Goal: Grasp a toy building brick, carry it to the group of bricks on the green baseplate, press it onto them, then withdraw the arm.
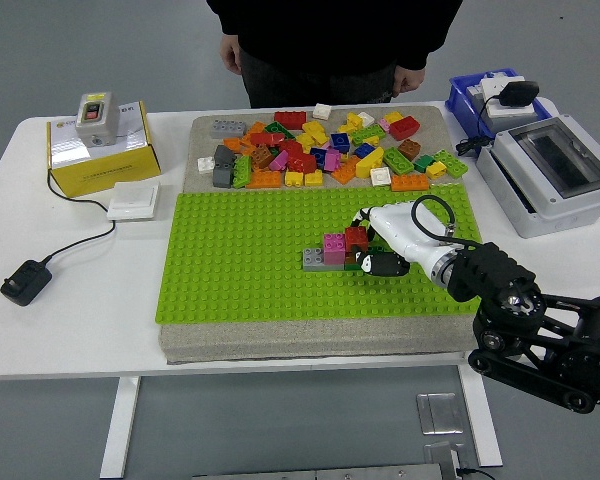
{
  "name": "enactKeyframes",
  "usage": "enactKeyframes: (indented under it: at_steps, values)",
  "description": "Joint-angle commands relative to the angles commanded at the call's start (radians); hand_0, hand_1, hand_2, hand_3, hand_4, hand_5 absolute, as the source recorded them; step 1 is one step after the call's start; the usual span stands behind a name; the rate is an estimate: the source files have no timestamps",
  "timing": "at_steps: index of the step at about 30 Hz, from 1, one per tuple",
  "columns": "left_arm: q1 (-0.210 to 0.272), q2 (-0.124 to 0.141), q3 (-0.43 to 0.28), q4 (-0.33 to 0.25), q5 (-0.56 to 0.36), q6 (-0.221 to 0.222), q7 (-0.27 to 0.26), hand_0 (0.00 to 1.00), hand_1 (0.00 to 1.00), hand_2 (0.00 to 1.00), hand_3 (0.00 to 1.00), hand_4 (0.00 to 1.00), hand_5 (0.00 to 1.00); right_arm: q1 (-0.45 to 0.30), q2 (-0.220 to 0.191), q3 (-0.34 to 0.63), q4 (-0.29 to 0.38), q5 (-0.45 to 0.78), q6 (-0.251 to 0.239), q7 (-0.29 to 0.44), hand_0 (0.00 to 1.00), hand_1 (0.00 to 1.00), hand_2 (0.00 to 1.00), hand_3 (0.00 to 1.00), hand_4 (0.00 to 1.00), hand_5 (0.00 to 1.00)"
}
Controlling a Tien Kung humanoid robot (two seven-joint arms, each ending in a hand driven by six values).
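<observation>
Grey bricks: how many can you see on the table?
4: one at the loose pile's far-left corner, two stacked at its left edge, one in the baseplate group. Others may be buried.

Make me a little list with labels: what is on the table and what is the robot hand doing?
robot hand: right hand beside the red brick, at the brick group on the green baseplate
group: grey brick, pink brick, red brick
loose bricks: pile beyond the baseplate
left side: yellow box, black plug
right side: grey case, blue bin
person: standing at far side, hands down
</observation>
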Motion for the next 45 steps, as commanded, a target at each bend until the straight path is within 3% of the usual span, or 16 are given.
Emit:
enactKeyframes:
  at_steps: [45]
  values:
    - [-0.001, 0.000, 0.006, 0.000, -0.004, 0.004, -0.006, 0.726, 0.711, 0.709, 0.777, 0.159, 0.692, -0.002, 0.024, -0.003, -0.021, 0.016, -0.011, 0.004, 0.167, 0.198, 0.573, 0.682, 0.472, 0.388]
